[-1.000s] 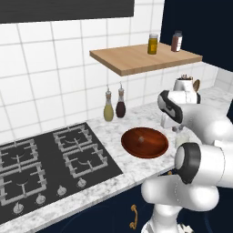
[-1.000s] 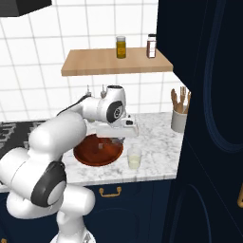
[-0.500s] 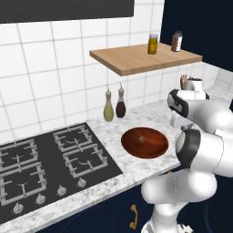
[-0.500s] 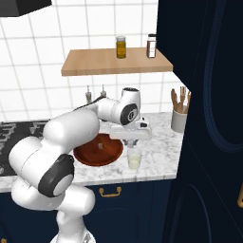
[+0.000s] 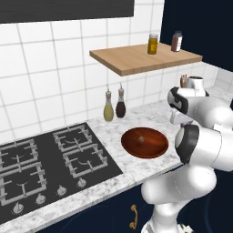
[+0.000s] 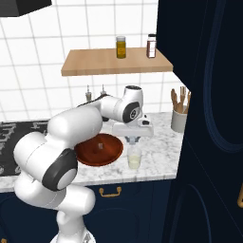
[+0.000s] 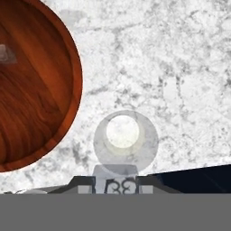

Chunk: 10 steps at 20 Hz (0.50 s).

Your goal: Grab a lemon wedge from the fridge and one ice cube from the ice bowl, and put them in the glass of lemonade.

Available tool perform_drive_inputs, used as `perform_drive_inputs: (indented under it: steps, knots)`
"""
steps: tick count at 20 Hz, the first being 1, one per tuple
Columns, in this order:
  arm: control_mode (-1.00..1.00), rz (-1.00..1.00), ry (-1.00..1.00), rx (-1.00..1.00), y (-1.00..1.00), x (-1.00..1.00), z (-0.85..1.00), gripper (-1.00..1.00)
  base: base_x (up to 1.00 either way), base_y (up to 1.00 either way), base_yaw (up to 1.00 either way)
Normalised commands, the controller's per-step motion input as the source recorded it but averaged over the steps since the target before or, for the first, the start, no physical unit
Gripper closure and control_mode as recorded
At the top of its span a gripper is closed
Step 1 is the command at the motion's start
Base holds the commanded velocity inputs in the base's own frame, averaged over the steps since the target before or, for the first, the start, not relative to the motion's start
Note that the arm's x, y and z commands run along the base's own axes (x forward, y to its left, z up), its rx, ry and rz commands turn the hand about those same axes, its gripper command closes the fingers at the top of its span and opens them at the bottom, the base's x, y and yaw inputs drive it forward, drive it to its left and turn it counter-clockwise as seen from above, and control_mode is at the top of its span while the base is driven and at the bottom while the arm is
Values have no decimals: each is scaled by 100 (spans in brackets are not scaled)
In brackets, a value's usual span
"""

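A tall navy cabinet (image 6: 209, 118) stands right of the jaws, at the end of the marble counter (image 6: 159, 140) that lies beneath them. The hob (image 5: 45, 159) is far off to their left. A wooden shelf (image 6: 114, 61) hangs on the tiled wall above and behind the jaws, carrying two jars (image 6: 121, 47). The white arm (image 6: 80, 123) reaches out over the counter from the left.

The bowl (image 6: 90, 153) sits on the counter just left of the jaws and lower down, near the glass but apart from it. A white crock (image 6: 179, 121) of wooden spoons stands to the jaws' right, against the cabinet. Two bottles (image 5: 108, 109) stand by the wall, behind the bowl and left of the jaws.

The glass (image 6: 134, 159) stands upright straight below the jaws; in the hand view its round mouth (image 7: 125, 137) lies just ahead of the tips.

The gripper (image 6: 133, 140) points down over the glass, above the rim. Its jaws are only narrowly apart, and a small whitish block, seemingly an ice cube (image 7: 115, 170), sits pinched between them.

Another cube (image 7: 5, 53) lies in the bowl, well left of the jaws.
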Motion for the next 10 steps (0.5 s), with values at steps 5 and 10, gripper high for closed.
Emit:
perform_drive_inputs:
  steps: [5, 10]
  knots:
    - [-100, -1, -3, 0, -8, 1, 0, 100, 0, 0, 0]
    - [-100, -2, 0, 0, -13, 9, -2, 100, 0, 0, 0]
